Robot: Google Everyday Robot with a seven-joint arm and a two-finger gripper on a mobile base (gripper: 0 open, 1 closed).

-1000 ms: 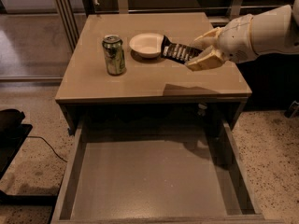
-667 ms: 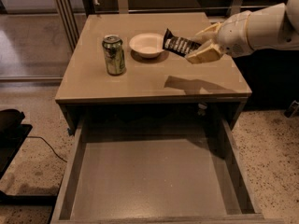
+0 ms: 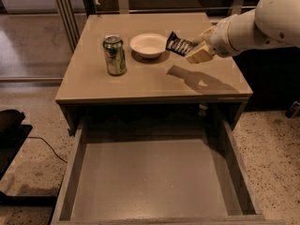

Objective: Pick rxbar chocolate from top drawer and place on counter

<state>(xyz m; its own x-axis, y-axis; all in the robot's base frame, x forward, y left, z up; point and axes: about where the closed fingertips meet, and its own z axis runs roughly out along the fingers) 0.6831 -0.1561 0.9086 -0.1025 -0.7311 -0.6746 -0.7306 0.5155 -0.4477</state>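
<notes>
My gripper (image 3: 193, 49) is shut on the rxbar chocolate (image 3: 178, 45), a small black bar with white lettering. It holds the bar in the air above the right middle of the beige counter (image 3: 150, 81), with the bar sticking out to the left. Their shadow falls on the counter just below. The top drawer (image 3: 150, 182) is pulled wide open in front of the cabinet, and its grey floor is bare.
A green drink can (image 3: 115, 55) stands on the left of the counter. A white bowl (image 3: 148, 45) sits just left of the held bar. Speckled floor lies on both sides, with a dark object (image 3: 11, 135) at the left.
The gripper has lowered the bar closer to the counter and drawn slightly right. The can and bowl have not moved.
</notes>
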